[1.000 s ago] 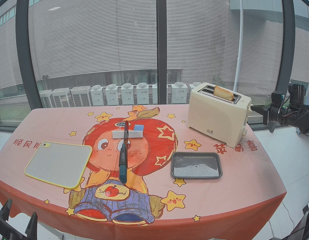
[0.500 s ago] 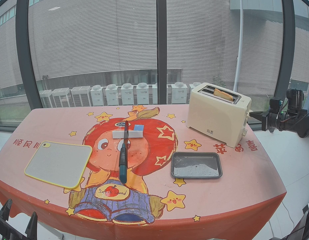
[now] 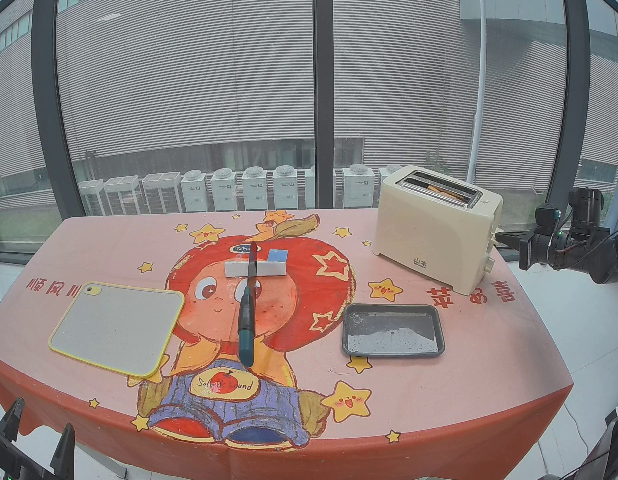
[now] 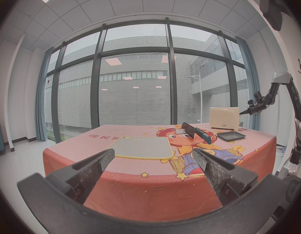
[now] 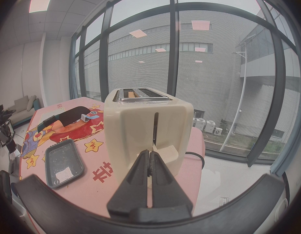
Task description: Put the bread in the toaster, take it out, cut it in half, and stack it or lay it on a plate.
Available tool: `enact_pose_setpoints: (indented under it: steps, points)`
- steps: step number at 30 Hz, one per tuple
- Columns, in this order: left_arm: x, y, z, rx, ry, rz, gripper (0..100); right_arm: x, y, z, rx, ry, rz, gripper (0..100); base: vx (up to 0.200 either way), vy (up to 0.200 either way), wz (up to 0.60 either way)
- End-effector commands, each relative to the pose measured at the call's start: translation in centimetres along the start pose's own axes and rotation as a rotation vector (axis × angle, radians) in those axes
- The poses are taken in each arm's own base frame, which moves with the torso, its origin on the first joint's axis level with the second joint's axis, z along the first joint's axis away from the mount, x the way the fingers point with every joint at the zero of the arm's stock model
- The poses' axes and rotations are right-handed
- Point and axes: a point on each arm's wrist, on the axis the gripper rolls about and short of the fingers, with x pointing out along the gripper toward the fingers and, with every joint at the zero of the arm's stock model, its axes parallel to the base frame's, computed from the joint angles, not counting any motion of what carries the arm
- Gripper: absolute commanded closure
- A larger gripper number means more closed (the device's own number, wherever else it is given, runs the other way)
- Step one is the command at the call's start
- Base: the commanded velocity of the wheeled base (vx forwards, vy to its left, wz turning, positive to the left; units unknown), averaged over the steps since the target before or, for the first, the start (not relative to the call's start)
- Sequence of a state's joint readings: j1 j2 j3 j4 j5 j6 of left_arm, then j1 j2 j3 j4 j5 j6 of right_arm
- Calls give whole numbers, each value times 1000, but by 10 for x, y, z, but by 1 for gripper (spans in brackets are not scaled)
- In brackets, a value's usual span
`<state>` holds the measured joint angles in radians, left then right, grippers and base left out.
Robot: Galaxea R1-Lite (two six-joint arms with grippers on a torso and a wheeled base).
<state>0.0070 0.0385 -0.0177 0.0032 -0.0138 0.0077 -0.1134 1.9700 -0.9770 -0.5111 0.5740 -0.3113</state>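
Observation:
The cream toaster (image 3: pixel 434 229) stands at the table's back right, and the bread (image 3: pixel 448 192) sits low in its near slot, only a thin golden edge showing. My right gripper (image 3: pixel 504 237) is shut at the toaster's right end. In the right wrist view its closed tips (image 5: pixel 150 154) rest at the side lever (image 5: pixel 166 152), low in its slot, and the bread (image 5: pixel 131 95) peeks from the top. My left gripper (image 4: pixel 153 156) hangs open and holds nothing, just off the table's front left edge (image 3: pixel 37 429).
A dark grey tray (image 3: pixel 392 330) lies in front of the toaster. A teal-handled knife (image 3: pixel 246 315) leans on a white and blue rest (image 3: pixel 257 268) mid-table. A grey, yellow-rimmed cutting board (image 3: pixel 116 328) lies front left.
The bread has sunk from standing well above the slot to almost flush with it. My right gripper has dropped lower beside the toaster's end.

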Motion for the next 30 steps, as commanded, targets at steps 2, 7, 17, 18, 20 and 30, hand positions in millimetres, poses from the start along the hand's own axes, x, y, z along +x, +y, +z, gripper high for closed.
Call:
enact_pose_setpoints:
  steps: [2,7,17,18,20,30]
  points:
    - [1,0,-5,0,19,1,0,3,-1,-4,8,12,3,100,0,0,0]
    - [1,0,-5,0,19,-1,0,6,-1,-6,14,17,6,100,0,0,0]
    - [1,0,-5,0,19,1,0,12,-3,-15,27,40,12,100,0,0,0]
    - [1,0,-5,0,19,1,0,12,-3,-15,27,40,12,100,0,0,0]
    - [1,0,-5,0,19,1,0,12,-3,-14,26,38,12,100,0,0,0]
    - [1,0,-5,0,19,1,0,14,-3,-16,27,42,14,100,0,0,0]
